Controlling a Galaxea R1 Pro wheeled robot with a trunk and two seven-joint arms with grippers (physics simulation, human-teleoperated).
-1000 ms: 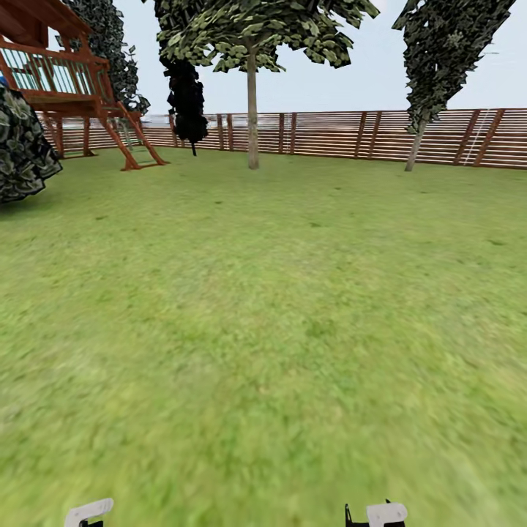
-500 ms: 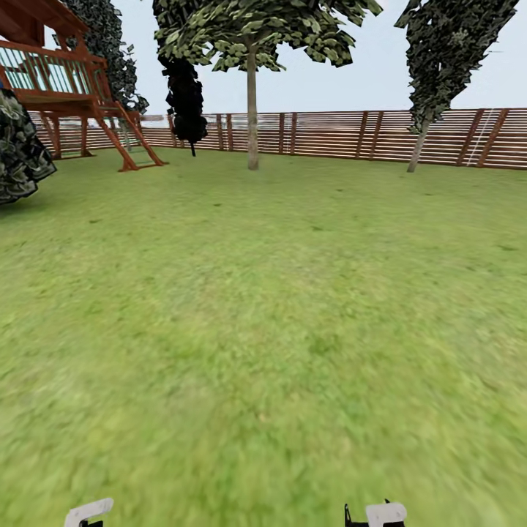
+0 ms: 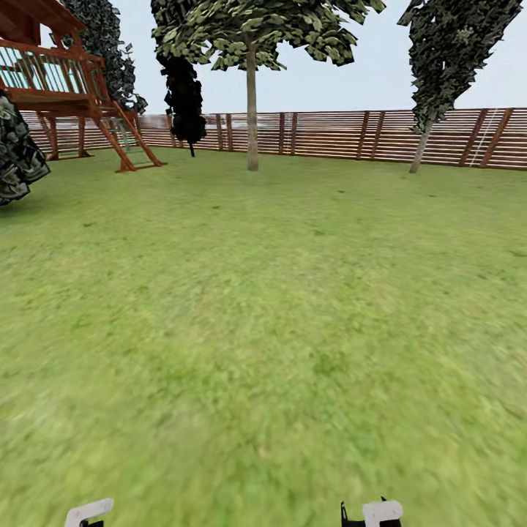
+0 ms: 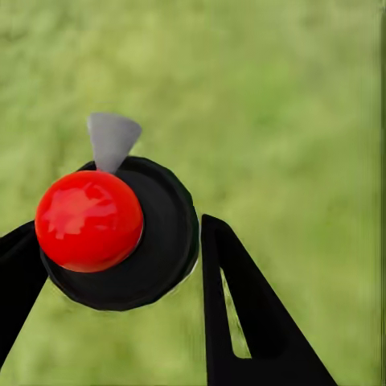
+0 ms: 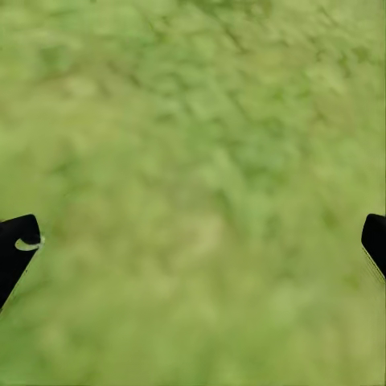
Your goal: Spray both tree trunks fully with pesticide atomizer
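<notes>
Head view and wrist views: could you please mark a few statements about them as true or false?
1. A brown slatted fence runs along the far edge of the lawn. True.
2. The wooden play structure stands at the head view's right. False: the play structure is at its left.
3. The right hand is open over grass. True.
4. A red ball sits between the right hand's fingers. False: the red ball, on a black disc, shows between the fingers of the left hand.

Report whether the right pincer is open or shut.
Open. In the right wrist view the right pincer has its two black fingertips at opposite edges, with bare grass between them.
</notes>
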